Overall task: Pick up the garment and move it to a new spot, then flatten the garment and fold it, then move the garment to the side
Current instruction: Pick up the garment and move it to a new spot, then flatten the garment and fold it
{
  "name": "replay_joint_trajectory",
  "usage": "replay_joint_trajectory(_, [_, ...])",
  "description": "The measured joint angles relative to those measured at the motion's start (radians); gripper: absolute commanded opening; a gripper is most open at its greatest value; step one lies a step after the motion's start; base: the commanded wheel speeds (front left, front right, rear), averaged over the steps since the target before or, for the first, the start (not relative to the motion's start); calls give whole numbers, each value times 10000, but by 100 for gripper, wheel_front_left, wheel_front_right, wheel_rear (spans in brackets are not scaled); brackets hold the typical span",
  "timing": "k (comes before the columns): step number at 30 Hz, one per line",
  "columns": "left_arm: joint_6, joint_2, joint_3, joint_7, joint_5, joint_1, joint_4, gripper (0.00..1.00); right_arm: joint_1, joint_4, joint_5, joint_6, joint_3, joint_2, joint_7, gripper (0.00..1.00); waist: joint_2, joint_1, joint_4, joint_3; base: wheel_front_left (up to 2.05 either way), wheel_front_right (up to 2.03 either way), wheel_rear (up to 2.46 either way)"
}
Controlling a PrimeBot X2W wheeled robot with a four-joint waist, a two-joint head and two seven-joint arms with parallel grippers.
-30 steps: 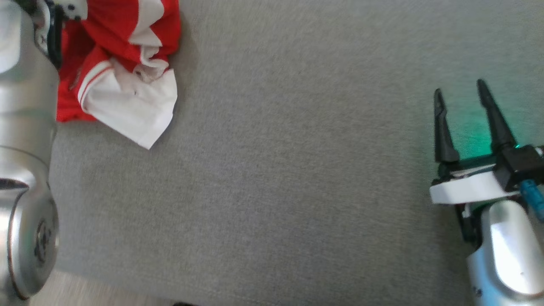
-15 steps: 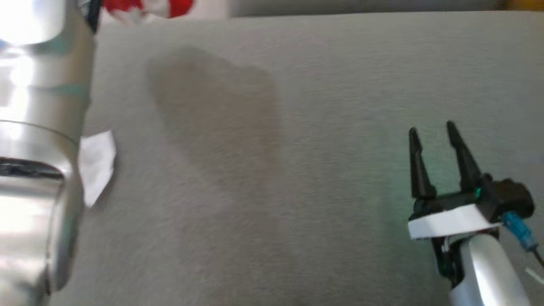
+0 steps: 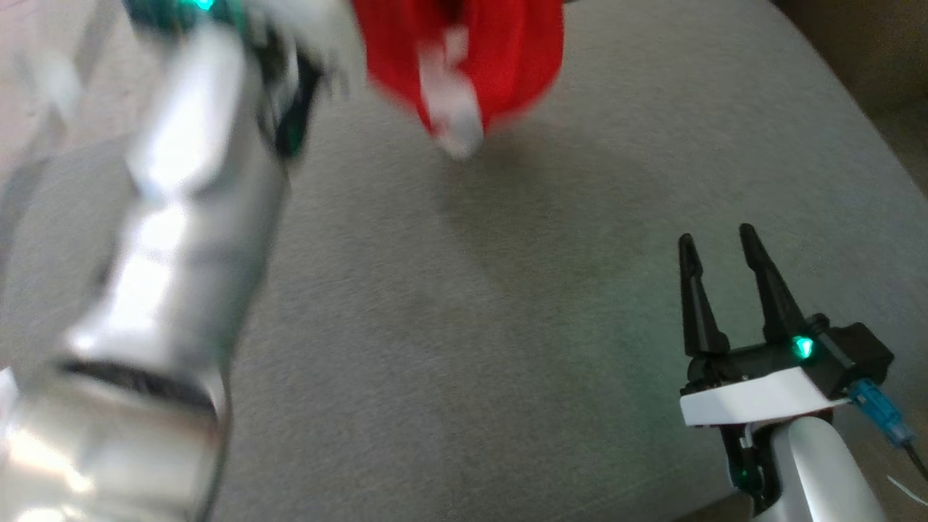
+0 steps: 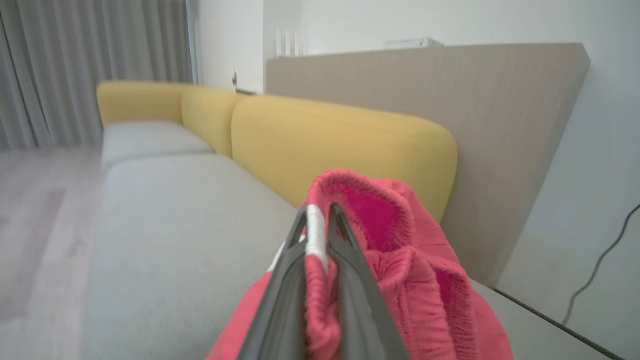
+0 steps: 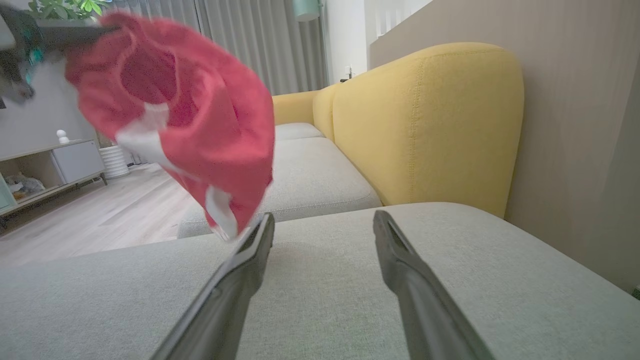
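The garment (image 3: 464, 65), red with white patches, hangs in the air above the grey sofa seat (image 3: 449, 326), bunched and blurred at the top of the head view. In the left wrist view my left gripper (image 4: 317, 212) is shut on a red and white fold of the garment (image 4: 400, 280), which drapes to the right of the fingers. The right wrist view shows the garment (image 5: 190, 125) dangling at upper left, clear of the cushion. My right gripper (image 3: 714, 243) stands open low over the seat at the lower right, nothing between its fingers (image 5: 250, 260).
Yellow backrests (image 5: 425, 125) line the far side of the grey seat cushions (image 5: 310, 280). A beige panel (image 4: 450, 100) and wall stand behind them. Wooden floor (image 5: 100, 215) and a low cabinet (image 5: 50, 165) lie off the sofa's left end. My silver left forearm (image 3: 167, 290) crosses the head view's left.
The head camera has shifted. My left gripper has lifted the garment off the cushion and carried it rightward through the air. The right gripper stays open and low over the seat.
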Motion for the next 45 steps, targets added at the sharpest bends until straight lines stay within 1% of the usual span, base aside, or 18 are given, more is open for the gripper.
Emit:
replay_joint_trajectory(2, [2,2,8,-169,-506,1285,90,0,-2,-23,0,0,92,2,0,100,0,1,-253,50,0,0,0])
replay_joint_trajectory(5, [2,4,-102,-752,-800,3172,263,0,0,-15,-2,0,180,2,0,100,0,1,-376,195,0,0,0])
replay_joint_trajectory(6, [2,4,-102,-752,-800,3172,263,0,0,-15,-2,0,180,2,0,100,0,1,-376,195,0,0,0])
replay_joint_trajectory(7, [2,6,-105,-1087,-853,3740,318,0,2,4,-4,0,217,2,0,100,0,3,-350,237,0,0,0])
replay_joint_trajectory(8, [6,8,-178,-1440,-861,4242,397,24,1,25,-6,0,259,4,0,100,0,3,-293,258,0,0,0])
replay_joint_trajectory(9, [71,23,-345,-1816,-752,4680,445,100,2,46,-25,0,284,6,0,100,0,2,-213,264,0,0,0])
replay_joint_trajectory(12, [604,29,-466,-2368,-451,5582,297,100,30,171,-130,0,284,8,0,100,0,1,110,249,0,0,0])
replay_joint_trajectory(14, [1051,29,-443,-2454,-221,6055,-349,100,58,284,-230,0,290,8,0,100,0,2,378,195,0,0,0])
replay_joint_trajectory(18, [1887,36,128,-2470,700,7470,-3093,100,352,545,-299,0,299,15,0,100,0,1,965,-47,0,0,0])
replay_joint_trajectory(20, [2169,42,497,-2483,1198,8561,-4334,100,552,706,-299,0,305,23,0,100,0,1,1236,-283,0,0,0])
replay_joint_trajectory(25, [2495,127,1097,-2483,2383,11238,-6882,100,1075,1005,-297,0,268,29,2,100,0,-1,1940,-959,0,0,0])
replay_joint_trajectory(29, [2598,155,1411,-2497,2920,12180,-8399,100,1296,1118,-403,0,163,36,2,100,0,-1,2563,-1428,0,0,0])
replay_joint_trajectory(34, [2836,180,1818,-2497,3055,13293,-9135,100,1699,1137,-520,0,109,44,4,100,0,-2,3188,-2009,0,0,0])
replay_joint_trajectory(38, [2909,194,1952,-2497,3375,13925,-9449,100,2111,1131,-577,0,-40,54,4,100,0,-1,3568,-2302,0,0,0])
replay_joint_trajectory(40, [2901,194,1923,-2497,3751,14047,-9511,100,2204,1131,-654,0,-105,58,33,100,0,-1,3682,-2383,0,0,0])
replay_joint_trajectory(45, [2907,194,1908,-2497,3950,14122,-9543,100,2242,1124,-635,0,-320,69,33,100,0,0,3791,-2397,0,0,0])
